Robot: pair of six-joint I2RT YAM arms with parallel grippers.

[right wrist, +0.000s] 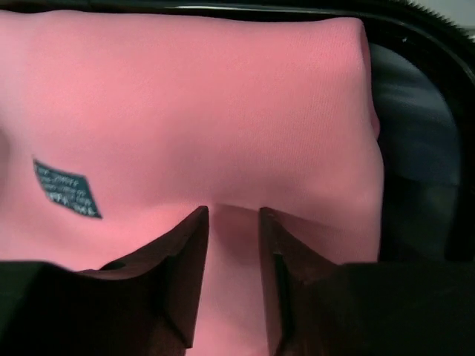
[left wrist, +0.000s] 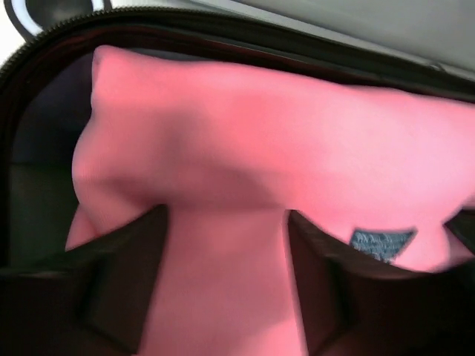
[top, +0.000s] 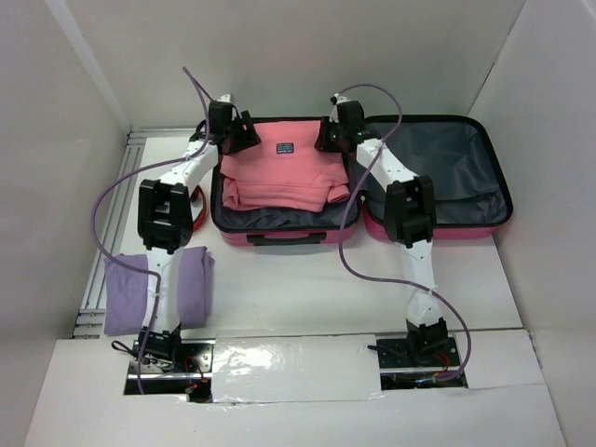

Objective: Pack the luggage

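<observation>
Robotics lab test cell: plain white panels (top: 56, 140) enclose a white table (top: 307, 279) on three sides; a left arm (top: 168, 209) and right arm (top: 410, 214) are bolted at the table's near edge.

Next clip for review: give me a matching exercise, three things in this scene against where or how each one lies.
Things:
1. pink garment
2. purple cloth
3. right half of the luggage

Places or states:
A. flat on the table beside the left arm
B. open, grey lining showing
C. folded in the left half of the luggage

Pairs: 1-C, 2-A, 3-B
</observation>
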